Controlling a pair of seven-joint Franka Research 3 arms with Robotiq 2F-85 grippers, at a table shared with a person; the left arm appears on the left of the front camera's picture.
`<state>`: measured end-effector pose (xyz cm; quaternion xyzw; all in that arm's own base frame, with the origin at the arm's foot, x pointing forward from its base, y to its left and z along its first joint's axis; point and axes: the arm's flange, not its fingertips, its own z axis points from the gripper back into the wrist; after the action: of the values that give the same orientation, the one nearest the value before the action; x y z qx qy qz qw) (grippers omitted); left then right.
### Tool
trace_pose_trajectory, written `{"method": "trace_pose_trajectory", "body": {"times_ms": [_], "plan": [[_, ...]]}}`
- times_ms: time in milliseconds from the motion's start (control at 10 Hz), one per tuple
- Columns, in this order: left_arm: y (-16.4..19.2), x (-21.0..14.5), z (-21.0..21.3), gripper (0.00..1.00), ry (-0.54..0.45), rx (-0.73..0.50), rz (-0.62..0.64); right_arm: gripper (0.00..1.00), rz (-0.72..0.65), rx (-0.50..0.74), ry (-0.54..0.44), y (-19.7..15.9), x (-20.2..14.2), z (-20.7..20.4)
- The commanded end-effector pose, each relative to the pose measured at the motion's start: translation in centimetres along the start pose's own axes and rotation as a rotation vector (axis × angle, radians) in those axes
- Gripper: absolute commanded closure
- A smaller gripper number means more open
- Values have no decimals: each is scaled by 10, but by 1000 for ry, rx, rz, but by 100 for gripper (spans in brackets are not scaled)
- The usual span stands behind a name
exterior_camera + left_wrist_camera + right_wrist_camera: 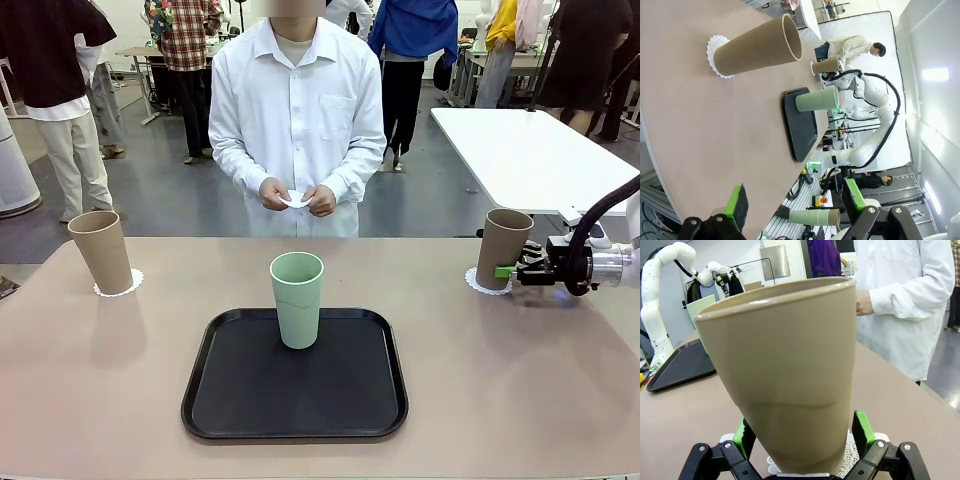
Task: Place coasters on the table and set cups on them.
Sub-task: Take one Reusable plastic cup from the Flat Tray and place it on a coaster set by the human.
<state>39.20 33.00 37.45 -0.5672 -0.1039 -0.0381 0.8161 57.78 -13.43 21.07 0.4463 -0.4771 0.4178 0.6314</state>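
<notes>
Beige table (90,400) first: the mint cup (297,298) stands on the black tray (215,405), no coaster under it. Farther, the left tan cup (101,250) and right tan cup (503,245) sit on coasters (133,283) — right gripper (512,271) spread loose around the latter's base, left gripper (796,200) wide, empty. Beyond, a person's hands (320,200) hold a third coaster (294,199).

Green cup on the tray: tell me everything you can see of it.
The green cup is a tall, tapered, handleless tumbler, pale mint, matte, plastic-looking, mouth up. It stands upright on the black tray, near the middle of its far edge. Its base rests straight on the tray, and nothing else touches it.
</notes>
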Motion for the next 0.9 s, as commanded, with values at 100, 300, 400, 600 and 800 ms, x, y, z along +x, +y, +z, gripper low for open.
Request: {"method": "trace_pose_trajectory", "body": {"times_ms": [100, 300, 400, 600, 800], "plan": [[-2, -2, 1, 0, -2, -7, -6, 0, -22, 13, 52, -6, 4, 1], [-2, -2, 1, 0, -2, -7, -6, 0, -27, 31, 71, -7, 4, 3], [-2, -2, 1, 0, -2, -7, -6, 0, -29, 43, 75, -7, 3, 4], [-2, -2, 1, 0, -2, -7, -6, 0, -26, 50, 77, -9, 3, 9], [-2, -2, 1, 0, -2, -7, -6, 0, -22, 46, 75, -10, 4, 15]]}}
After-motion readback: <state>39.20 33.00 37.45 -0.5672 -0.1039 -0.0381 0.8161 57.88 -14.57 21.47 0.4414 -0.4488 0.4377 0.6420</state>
